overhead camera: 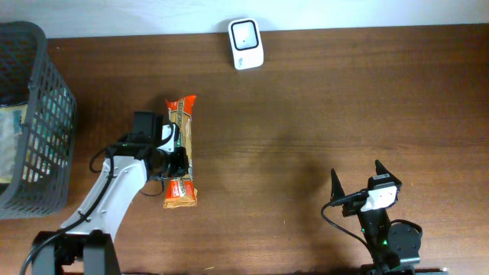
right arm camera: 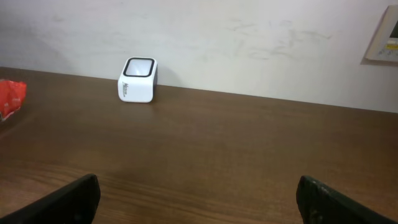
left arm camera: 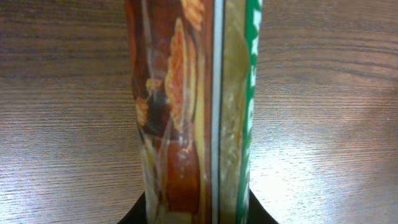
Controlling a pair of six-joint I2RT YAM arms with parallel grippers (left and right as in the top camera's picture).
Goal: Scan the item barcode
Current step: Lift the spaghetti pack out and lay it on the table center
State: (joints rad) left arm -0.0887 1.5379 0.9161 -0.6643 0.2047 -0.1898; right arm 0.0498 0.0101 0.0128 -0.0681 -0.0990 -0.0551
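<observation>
Overhead: straight down on table [overhead camera: 306,114]. Left wrist: jammed close on snack packet [left arm camera: 193,112]. Right wrist: low, facing far wall [right arm camera: 249,43]; shares scanner [right arm camera: 138,79] with overhead.

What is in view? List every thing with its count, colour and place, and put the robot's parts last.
pack: one, orange and tan, left of centre, in the left jaws
scanner: one, white, back edge, near the middle
basket: one, dark grey, left edge; contents unclear
table: one, brown wood, under everything
wall plate: one, beige, on the wall at the right
left arm: one, white and black, front left; jaws shut on the pack
right arm: one, black, front right; jaws open, holding nothing
</observation>
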